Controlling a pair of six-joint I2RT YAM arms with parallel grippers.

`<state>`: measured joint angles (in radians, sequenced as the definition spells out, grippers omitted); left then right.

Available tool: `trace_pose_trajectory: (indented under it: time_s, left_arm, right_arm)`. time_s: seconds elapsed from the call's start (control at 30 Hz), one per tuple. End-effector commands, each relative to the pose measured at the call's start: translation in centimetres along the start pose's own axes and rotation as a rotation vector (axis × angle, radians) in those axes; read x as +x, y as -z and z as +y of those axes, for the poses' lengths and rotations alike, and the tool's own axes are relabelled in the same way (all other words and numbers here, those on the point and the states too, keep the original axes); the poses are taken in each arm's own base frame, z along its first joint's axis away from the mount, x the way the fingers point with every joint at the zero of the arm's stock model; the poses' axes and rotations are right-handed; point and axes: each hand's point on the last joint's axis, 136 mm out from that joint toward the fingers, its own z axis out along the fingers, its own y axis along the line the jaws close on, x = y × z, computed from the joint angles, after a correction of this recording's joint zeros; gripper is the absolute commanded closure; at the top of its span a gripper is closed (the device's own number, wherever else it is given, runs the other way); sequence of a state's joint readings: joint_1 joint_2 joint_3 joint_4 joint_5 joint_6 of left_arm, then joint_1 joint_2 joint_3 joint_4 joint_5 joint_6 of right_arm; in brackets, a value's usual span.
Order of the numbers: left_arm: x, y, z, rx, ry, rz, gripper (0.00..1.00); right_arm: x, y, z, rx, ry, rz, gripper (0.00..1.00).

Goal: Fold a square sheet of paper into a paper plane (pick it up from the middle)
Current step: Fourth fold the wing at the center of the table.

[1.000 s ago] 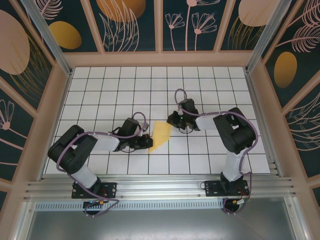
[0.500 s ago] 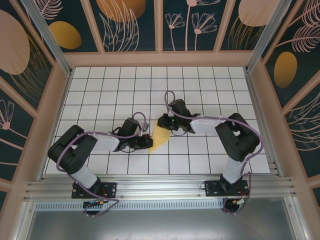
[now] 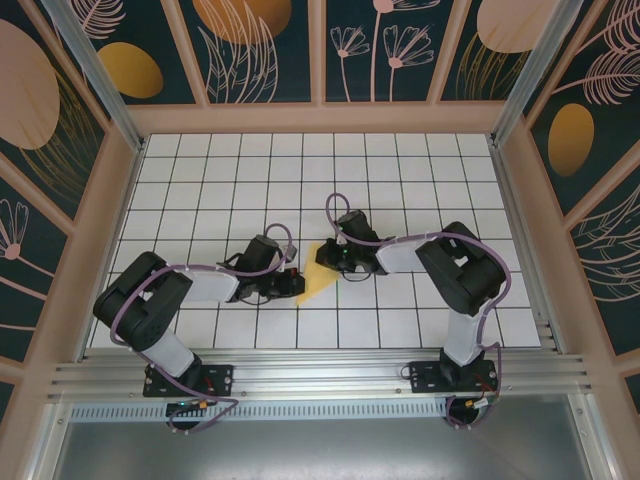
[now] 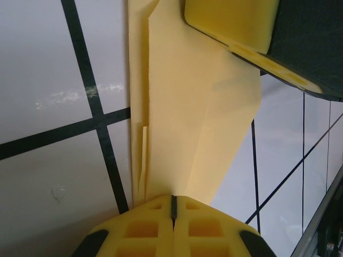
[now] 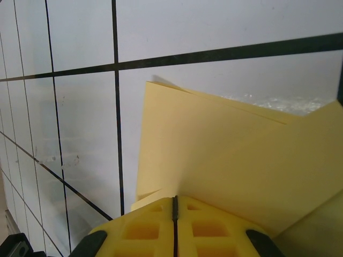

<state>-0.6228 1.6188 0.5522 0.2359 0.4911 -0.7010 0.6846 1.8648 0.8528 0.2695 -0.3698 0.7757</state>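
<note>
- Lying on the white gridded desk point(image 3: 400, 170), a folded yellow paper sheet point(image 3: 318, 283) sat around the middle of the surface, a little toward the near side, between the two arms.
- Seen from above, the sheet formed a narrow wedge. Its point faced the near side and its wider end faced the far side.
- The left gripper point(image 3: 296, 284) met the sheet at its left near edge, and the right gripper point(image 3: 322, 258) met it at the far end. Both arms were bent low over the desk.
- In the left wrist view, the left gripper's yellow fingers point(image 4: 144, 225) were pressed together, pinching the near edge of the paper between them.
- From that pinch the paper ran away across a black grid line, with a long crease down it and several thin layers showing along its left edge.
- At the top right of that view, a yellow finger point(image 4: 230, 21) of the right gripper rested on the paper's far end.
- In the right wrist view, the right gripper's fingers point(image 5: 139, 230) were also pressed together, pinching the paper.
- Beyond those fingers the paper lay flat over the grid, with stacked layers visible along its far edge.
</note>
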Motion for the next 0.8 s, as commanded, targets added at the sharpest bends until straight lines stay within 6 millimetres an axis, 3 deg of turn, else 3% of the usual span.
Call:
trace_pose_trajectory:
  time_s: [0.0,0.23,0.43,0.57,0.77]
  left_arm:
    - [2.2,0.8,3.8,-0.179,0.054,0.062,1.0]
    - [-1.8,2.8,-1.4,-0.067,0.016,-0.041,0.92]
    - [-4.3,2.5,-7.4,0.194,0.047,-0.045,0.9]
    - [-4.9,1.7,-8.0,0.213,0.065,-0.021,0.89]
    - [-4.2,0.0,-6.3,0.183,0.102,0.022,0.89]
  right_arm:
    - [2.3,-0.9,-4.6,0.139,-0.045,0.042,0.91]
    - [2.4,-0.9,-4.4,0.13,-0.043,0.044,0.91]
    - [2.5,-0.9,-4.7,0.138,-0.049,0.044,0.91]
    - [2.7,-0.9,-4.9,0.136,-0.055,0.043,0.91]
    - [2.9,-1.0,-5.0,0.133,-0.061,0.045,0.91]
